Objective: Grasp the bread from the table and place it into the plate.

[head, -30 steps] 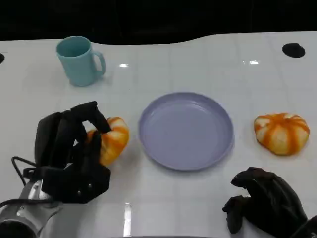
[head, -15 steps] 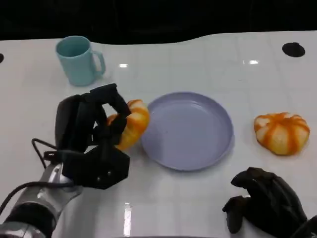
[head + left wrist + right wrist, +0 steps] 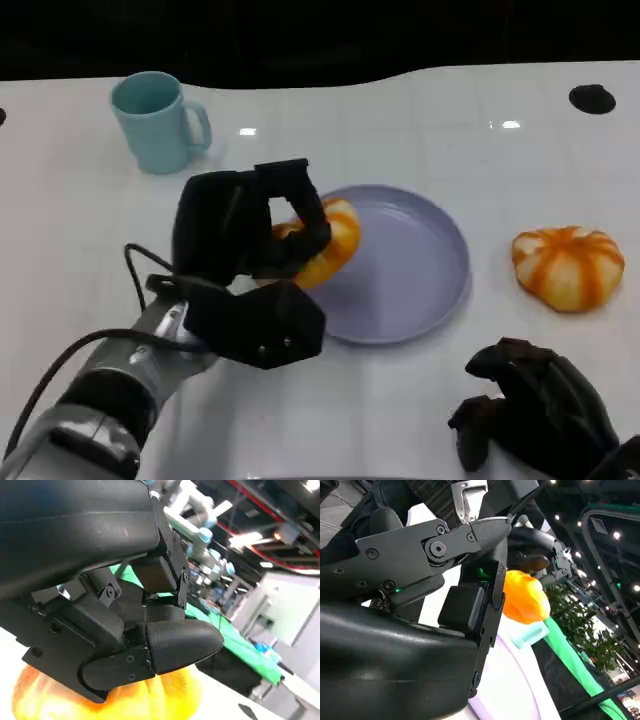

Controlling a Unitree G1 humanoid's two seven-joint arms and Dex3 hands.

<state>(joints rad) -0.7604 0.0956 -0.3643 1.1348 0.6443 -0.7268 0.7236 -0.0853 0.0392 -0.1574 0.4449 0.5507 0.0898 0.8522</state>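
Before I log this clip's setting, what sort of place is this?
Probably a robotics lab or demo hall, not a kitchen: the glossy white table sits under exposed ceiling lights, with a pale robot arm with blue joints and a green-covered bench behind.

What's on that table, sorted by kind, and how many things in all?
Bread: 2, one held by the left hand over the plate's edge, one lying right of the plate
Plate: 1
Mug: 1
Total: 4
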